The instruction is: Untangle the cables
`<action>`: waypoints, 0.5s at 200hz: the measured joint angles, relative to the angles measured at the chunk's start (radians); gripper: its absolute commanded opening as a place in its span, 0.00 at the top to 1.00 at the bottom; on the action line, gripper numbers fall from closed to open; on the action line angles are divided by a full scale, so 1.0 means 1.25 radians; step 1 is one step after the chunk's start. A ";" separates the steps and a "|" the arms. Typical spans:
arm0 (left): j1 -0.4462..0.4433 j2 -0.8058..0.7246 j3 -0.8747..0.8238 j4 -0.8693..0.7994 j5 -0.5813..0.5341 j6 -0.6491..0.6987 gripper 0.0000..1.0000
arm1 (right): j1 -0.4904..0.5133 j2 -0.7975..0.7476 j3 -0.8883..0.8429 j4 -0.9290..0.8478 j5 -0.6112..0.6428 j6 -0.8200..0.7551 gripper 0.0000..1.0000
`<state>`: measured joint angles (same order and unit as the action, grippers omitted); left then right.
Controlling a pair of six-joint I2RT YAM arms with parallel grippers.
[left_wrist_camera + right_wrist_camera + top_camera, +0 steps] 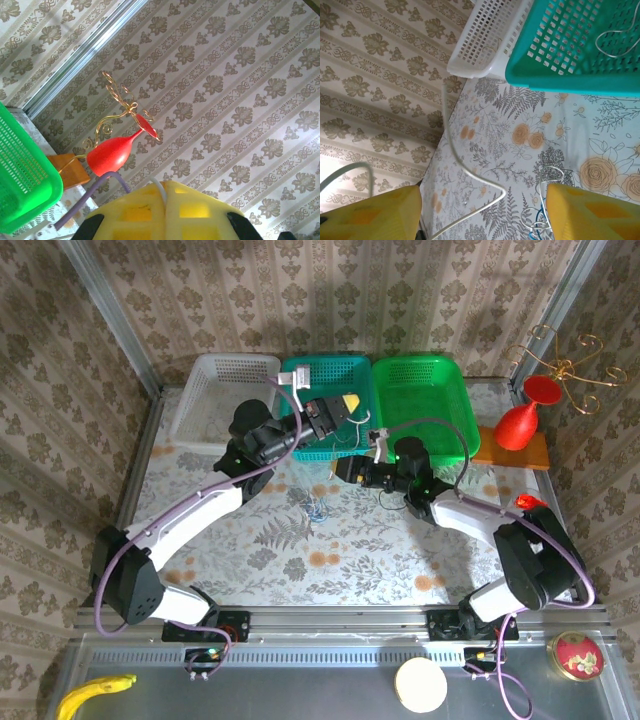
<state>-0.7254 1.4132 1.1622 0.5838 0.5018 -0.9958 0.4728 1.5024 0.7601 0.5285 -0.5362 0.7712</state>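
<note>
White cable (pixel 448 130) hangs pinched in the left jaws; right jaws stand released beside it, above the table (pixel 570 145).

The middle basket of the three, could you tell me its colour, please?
The middle basket is teal; top external view shows it best.

Three baskets (pixel 235 359), two arms (pixel 200 510), one red goblet (pixel 520 420), one banana (pixel 92 692), one cable bunch (pixel 318 508).
</note>
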 measured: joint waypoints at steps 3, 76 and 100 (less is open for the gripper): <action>0.000 0.000 0.000 0.000 0.000 -0.001 1.00 | 0.001 0.003 0.002 0.001 0.000 0.000 0.33; -0.006 0.000 0.004 0.012 0.000 -0.011 1.00 | 0.008 0.093 0.063 0.045 0.000 0.038 0.72; -0.004 0.000 0.005 0.011 0.000 -0.011 1.00 | 0.008 0.102 0.064 0.055 0.000 0.036 0.98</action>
<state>-0.7303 1.4132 1.1683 0.5976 0.5022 -1.0096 0.4824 1.6302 0.8406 0.5976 -0.5365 0.8162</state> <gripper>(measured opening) 0.060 0.137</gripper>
